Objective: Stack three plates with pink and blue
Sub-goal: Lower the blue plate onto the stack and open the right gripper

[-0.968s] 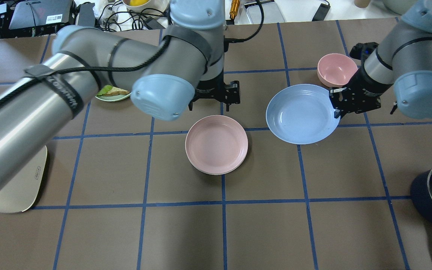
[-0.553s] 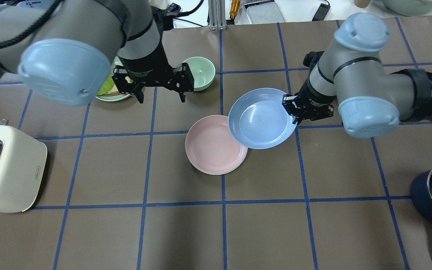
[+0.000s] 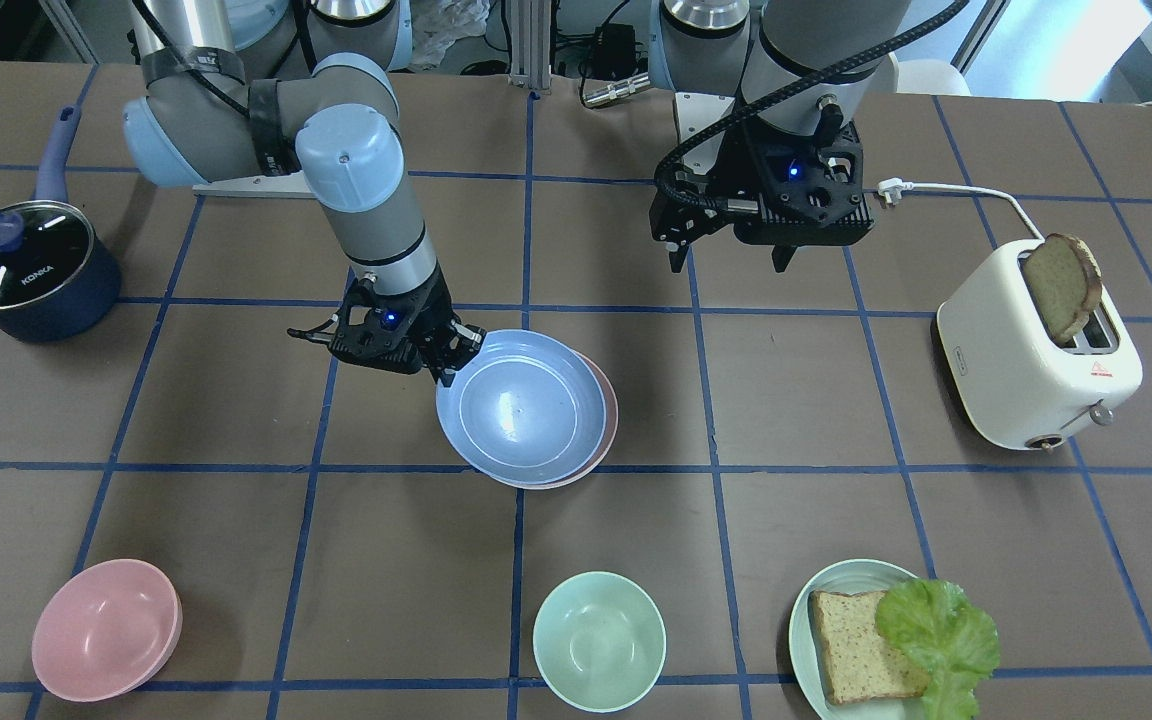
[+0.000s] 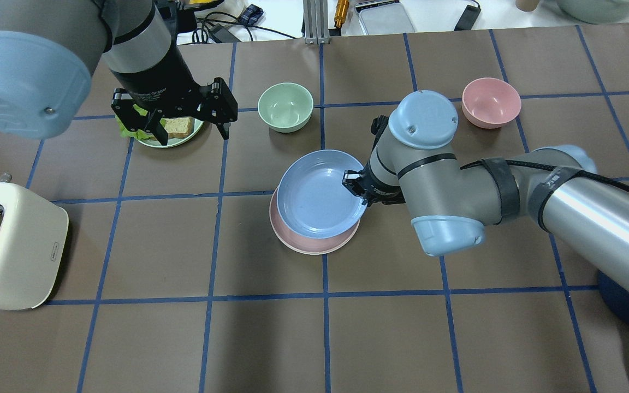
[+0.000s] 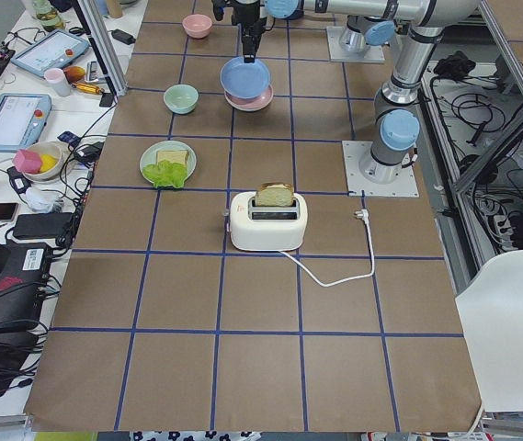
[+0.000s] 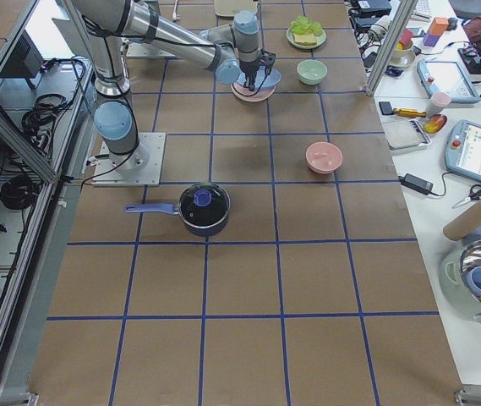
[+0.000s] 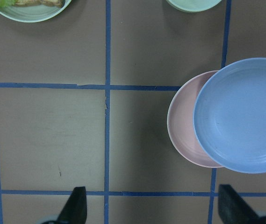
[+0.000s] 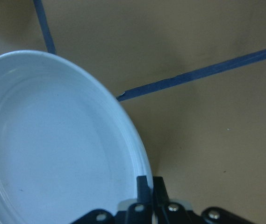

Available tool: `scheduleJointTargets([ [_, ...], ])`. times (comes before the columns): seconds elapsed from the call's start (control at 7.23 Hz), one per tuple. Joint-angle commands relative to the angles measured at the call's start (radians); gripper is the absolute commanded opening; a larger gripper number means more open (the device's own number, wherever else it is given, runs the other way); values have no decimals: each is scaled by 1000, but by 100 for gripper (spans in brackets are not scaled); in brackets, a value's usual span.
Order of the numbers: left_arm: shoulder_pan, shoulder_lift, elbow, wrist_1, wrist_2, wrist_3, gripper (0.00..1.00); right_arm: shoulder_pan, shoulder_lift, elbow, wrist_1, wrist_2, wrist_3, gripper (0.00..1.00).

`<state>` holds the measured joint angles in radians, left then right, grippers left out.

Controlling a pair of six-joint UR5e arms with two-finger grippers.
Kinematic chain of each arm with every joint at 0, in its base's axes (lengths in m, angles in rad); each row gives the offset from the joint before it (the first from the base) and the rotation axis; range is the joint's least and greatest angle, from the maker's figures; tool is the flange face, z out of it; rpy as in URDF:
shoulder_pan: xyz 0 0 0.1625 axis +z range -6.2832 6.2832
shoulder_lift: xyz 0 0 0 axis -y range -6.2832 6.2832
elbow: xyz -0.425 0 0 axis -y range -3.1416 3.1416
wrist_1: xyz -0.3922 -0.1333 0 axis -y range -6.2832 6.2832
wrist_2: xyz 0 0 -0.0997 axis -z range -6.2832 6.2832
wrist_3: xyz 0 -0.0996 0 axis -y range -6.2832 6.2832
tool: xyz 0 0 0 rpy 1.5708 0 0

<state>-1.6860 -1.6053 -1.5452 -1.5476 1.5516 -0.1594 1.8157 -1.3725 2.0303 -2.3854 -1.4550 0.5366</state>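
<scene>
Right gripper (image 4: 356, 188) jaws pinched tight on the light blue plate (image 4: 317, 194) rim, plate projecting from the jaws over the pink plate (image 4: 306, 246), covering most of it, offset toward the mint bowl (image 4: 285, 106), left gripper (image 4: 191, 136) jaws spread wide, holding nothing, well apart from the pink plate.

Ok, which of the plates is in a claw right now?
The light blue plate: the right claw pinches its rim, above the pink plate. Neither that nor the green plate with bread is gripped.
</scene>
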Motion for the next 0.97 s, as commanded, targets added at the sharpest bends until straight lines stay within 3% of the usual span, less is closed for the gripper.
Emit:
scheduleJointTargets([
  [0.0,2,8,-4,1,4,3,100,17,21,11,-51,8,25,0],
  [0.14,2,8,-4,1,-1,0,100,17,21,11,-48,8,25,0],
  [0.28,2,13,-4,1,5,1,100,14,24,10,-49,8,23,26],
  [0.41,3,16,-4,1,7,1,100,1,29,5,-61,2,7,59],
  [0.69,3,16,-4,1,7,1,100,-51,27,-39,-57,-10,-77,74],
  [0.83,3,16,-4,1,8,1,100,-96,24,-111,12,-10,-102,80],
])
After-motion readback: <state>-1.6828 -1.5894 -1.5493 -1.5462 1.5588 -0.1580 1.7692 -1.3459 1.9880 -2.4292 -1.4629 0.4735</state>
